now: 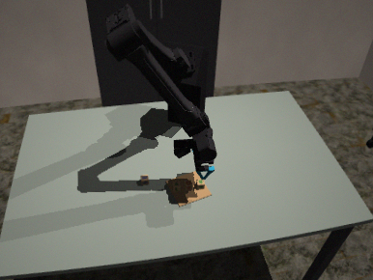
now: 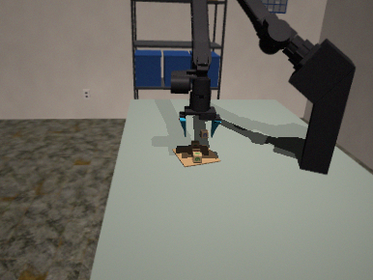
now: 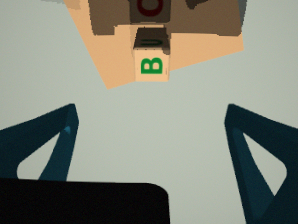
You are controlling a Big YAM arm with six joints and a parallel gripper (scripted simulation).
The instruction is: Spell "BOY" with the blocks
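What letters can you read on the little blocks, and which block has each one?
"B" in green, on top of the block at the mat's edge nearest the open gripper.
"O" in dark red, on top of the next block, in shadow.
The block off the mat is too small to read.
No other text is readable, except a dark "U" on the side of the B block.

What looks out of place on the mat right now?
Nothing looks tipped or damaged. The B block and O block lie flat on the mat, but B sits close to the mat's edge. The open gripper hovers above. One block sits off the mat.
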